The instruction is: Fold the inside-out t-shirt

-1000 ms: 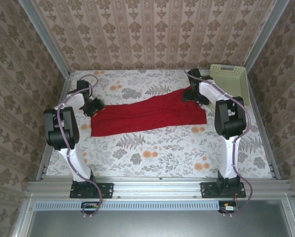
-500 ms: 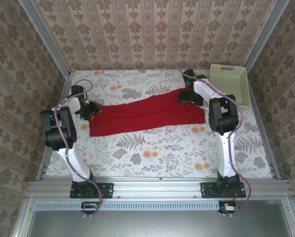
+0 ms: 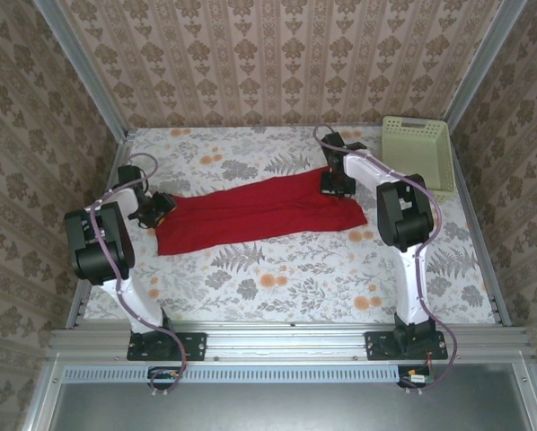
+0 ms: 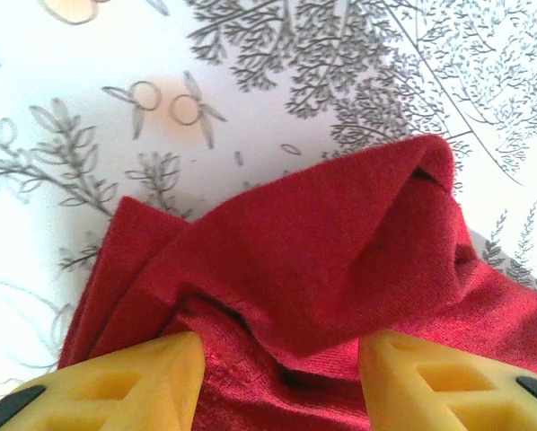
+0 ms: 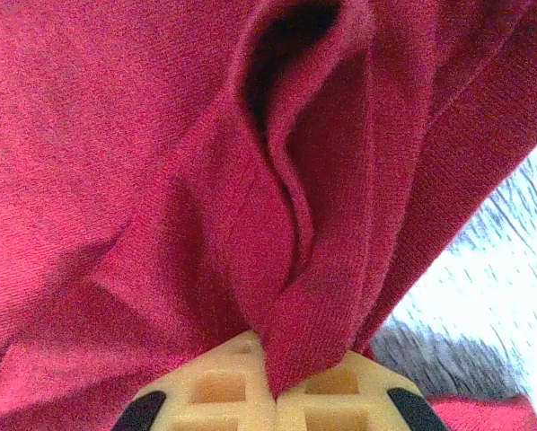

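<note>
one floral-printed table [image 3: 277, 278], wallpapered walls [image 3: 277, 54] around; both arms stretch forward, left gripper [image 4: 282, 350] half open at and right gripper [image 5: 276, 355] clamped on the inside-out t-shirt [image 3: 250, 211].

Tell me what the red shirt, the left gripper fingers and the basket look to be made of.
T-shirt: soft knit, probably cotton jersey, matte; fine thread texture, limp folds. Left gripper fingers: hard yellow plastic, matte; hollow moulded cells. Basket: pale green, likely plastic; walls look slotted, too small to judge the finish.
</note>
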You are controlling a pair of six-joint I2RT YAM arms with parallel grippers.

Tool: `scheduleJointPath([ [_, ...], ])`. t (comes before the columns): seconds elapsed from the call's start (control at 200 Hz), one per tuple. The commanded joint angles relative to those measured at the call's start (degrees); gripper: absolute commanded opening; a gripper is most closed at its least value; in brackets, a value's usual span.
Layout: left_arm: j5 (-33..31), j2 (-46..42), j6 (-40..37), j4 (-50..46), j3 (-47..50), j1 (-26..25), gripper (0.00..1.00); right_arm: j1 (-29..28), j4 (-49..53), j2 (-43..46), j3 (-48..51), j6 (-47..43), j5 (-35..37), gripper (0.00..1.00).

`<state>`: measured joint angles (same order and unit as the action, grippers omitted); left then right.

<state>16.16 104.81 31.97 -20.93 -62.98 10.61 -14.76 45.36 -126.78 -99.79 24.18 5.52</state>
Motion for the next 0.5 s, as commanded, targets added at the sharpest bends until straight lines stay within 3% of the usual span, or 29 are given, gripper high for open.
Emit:
scheduleJointPath([
  [0.0,-1.7,-0.7,-0.2,-3.3,2.8,0.5,0.51,2.1,0.1,8.5,6.4,-1.1,3.7,0.0],
  [0.125,0.9,-3.3,0.1,-2.4,5.0,-1.3,0.51,2.6,-0.9,15.9,11.3,-3.5,5.9,0.0],
  [0.325,0.9,-11.9,2.8,-1.8,9.6,-9.1,0.56,2.5,0.4,22.0,12.6,-5.5,10.4,0.0],
  [0.495,-2.2,-17.3,2.3,-3.7,11.4,-9.3,0.58,1.5,2.9,22.8,10.3,-7.8,13.5,0.0],
])
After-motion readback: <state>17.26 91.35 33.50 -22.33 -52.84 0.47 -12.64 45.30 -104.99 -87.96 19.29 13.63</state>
